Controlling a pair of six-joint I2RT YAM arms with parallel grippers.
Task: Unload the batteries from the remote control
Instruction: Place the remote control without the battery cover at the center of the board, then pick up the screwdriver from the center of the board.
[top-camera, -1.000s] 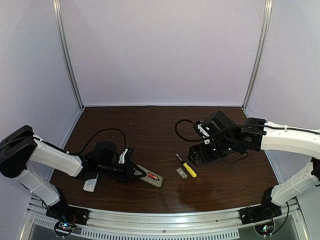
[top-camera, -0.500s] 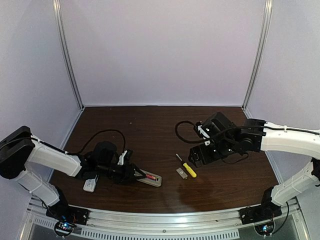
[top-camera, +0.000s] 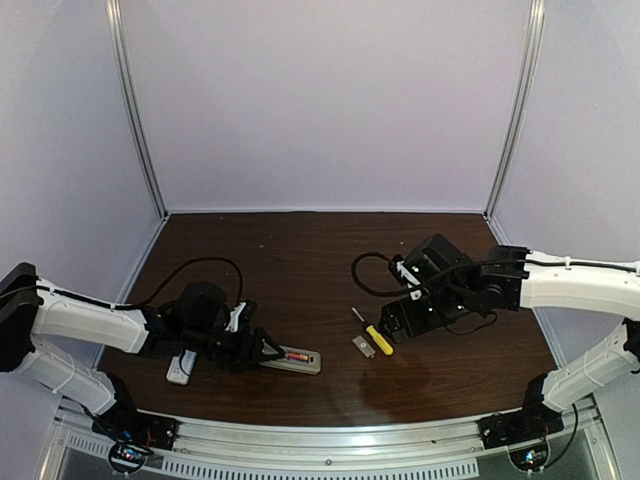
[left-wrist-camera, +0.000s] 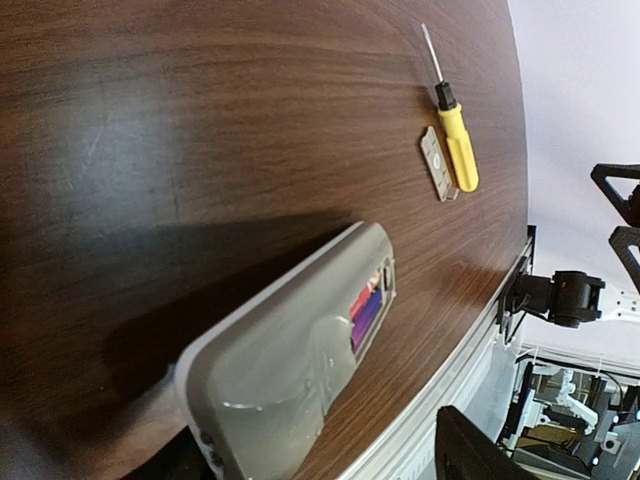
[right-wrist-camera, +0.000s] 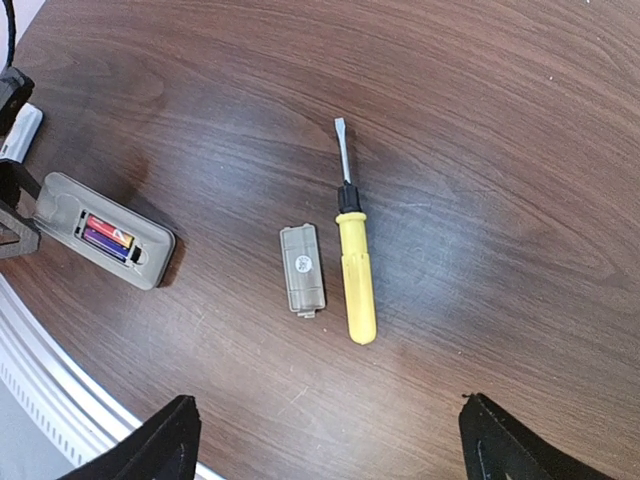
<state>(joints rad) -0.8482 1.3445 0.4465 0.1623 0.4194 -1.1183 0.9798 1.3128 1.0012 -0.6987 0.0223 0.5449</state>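
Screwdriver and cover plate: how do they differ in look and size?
The screwdriver is yellow-handled with a thin metal shaft; the cover is a flat grey rectangle. The screwdriver is much longer than the cover. Both lie flat on the table, side by side, nearly parallel, not touching.

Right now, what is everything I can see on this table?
grey remote: one, grey, front left, battery bay open
white remote: one, white, left of the grey remote
batteries: two showing, one red-orange, one purple, inside the grey remote
screwdriver: one, yellow handle, table centre
cover plate: one, grey, just left of the screwdriver
table: one, dark brown wood
robot arms: two, white and black; left tool at the grey remote's end, right tool open above the screwdriver
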